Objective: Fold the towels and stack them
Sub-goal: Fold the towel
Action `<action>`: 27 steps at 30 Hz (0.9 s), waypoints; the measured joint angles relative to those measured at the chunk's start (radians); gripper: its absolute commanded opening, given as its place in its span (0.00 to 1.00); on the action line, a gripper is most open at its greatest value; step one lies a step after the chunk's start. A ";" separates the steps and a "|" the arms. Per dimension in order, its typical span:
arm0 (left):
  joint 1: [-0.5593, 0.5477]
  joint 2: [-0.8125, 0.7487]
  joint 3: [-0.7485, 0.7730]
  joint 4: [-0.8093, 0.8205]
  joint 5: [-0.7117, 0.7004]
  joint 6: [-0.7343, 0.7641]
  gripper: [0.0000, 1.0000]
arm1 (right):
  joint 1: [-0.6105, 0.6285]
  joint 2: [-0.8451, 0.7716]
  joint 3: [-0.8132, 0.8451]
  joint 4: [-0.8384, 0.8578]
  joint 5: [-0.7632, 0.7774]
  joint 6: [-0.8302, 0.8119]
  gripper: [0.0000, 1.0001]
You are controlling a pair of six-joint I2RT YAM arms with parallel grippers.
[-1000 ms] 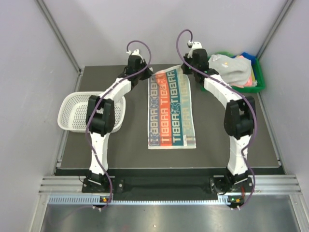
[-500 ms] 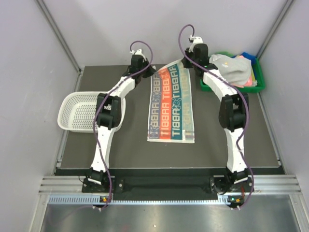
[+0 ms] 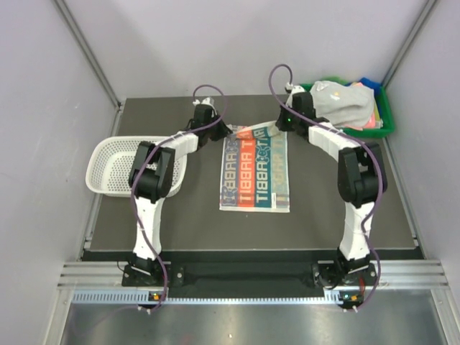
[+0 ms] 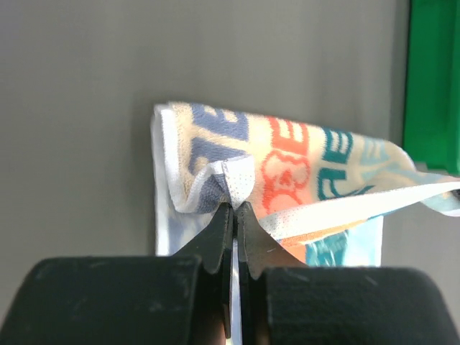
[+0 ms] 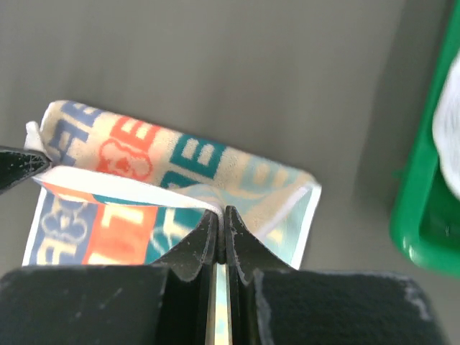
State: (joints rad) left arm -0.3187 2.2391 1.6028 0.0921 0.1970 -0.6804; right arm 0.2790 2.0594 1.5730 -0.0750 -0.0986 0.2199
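Towel w/ coloured letters (image 3: 255, 180) lies lengthwise at ctr of table (image 3: 194, 230), btwn the two arms. Its near end is flat, w/ blue, orange & teal letter rows face up. Its far end is raised off the table & curled back over the rest.

Left hand (image 4: 234, 208) is clamped on the far-left corner. In left wrist view both fingers meet, w/ a fold of white hem pinched btwn the tips & no gap. Right hand (image 5: 221, 213) is clamped on the far-right corner the same way. Right wrist view shows its fingers pressed together on the white edge, w/ cloth sagging in a loop beside them. White hem runs as a stretched band from one hand to the other. Paler side of the cloth, w/ faded letters, shows beyond it. Both hands hang just above the towel's far part, one at each side edge.

Green tray (image 3: 384, 123) sits at far-right corner of table, just beside right arm's wrist. Inside is a heap of other towels (image 3: 359, 111), w/ a grey-white towel (image 3: 338, 97) on top. Blue & pink-orange cloth peeks out behind it; can't tell how many pieces.

White perforated basket (image 3: 108, 169) sits at left edge of table, well apart from the lettered towel. Left arm's elbow overlaps it in top view.
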 measured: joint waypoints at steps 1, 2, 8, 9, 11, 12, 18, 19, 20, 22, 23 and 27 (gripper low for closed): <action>-0.008 -0.030 -0.039 0.006 -0.002 -0.006 0.00 | 0.000 -0.030 -0.043 0.003 0.000 0.006 0.00; -0.014 -0.054 -0.069 0.012 -0.004 -0.010 0.00 | 0.000 -0.057 -0.075 0.001 0.000 0.011 0.00; -0.054 -0.191 -0.227 0.058 -0.017 -0.043 0.00 | 0.000 -0.236 -0.237 0.016 -0.001 0.036 0.00; -0.060 -0.209 -0.250 0.062 -0.022 -0.047 0.00 | 0.002 -0.265 -0.266 0.023 -0.002 0.039 0.00; -0.073 -0.250 -0.306 0.075 -0.034 -0.055 0.00 | 0.004 -0.301 -0.314 0.031 -0.004 0.047 0.00; -0.079 -0.266 -0.330 0.078 -0.038 -0.056 0.00 | 0.005 -0.317 -0.341 0.035 -0.005 0.048 0.00; -0.100 -0.330 -0.449 0.091 -0.055 -0.078 0.00 | 0.014 -0.389 -0.518 0.061 -0.016 0.081 0.00; -0.103 -0.340 -0.465 0.089 -0.057 -0.080 0.00 | 0.020 -0.401 -0.544 0.061 -0.016 0.087 0.00; -0.106 -0.349 -0.482 0.089 -0.058 -0.081 0.00 | 0.023 -0.411 -0.565 0.068 -0.017 0.090 0.00; -0.108 -0.367 -0.512 0.090 -0.059 -0.085 0.00 | 0.032 -0.436 -0.603 0.069 -0.020 0.097 0.00; -0.111 -0.377 -0.529 0.092 -0.060 -0.086 0.00 | 0.034 -0.447 -0.620 0.077 -0.023 0.100 0.00; -0.124 -0.417 -0.592 0.095 -0.059 -0.095 0.04 | 0.045 -0.496 -0.685 0.103 -0.030 0.117 0.03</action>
State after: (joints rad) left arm -0.4431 1.8225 1.0111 0.1875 0.1379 -0.7757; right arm 0.3237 1.5635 0.8879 0.0280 -0.1284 0.3370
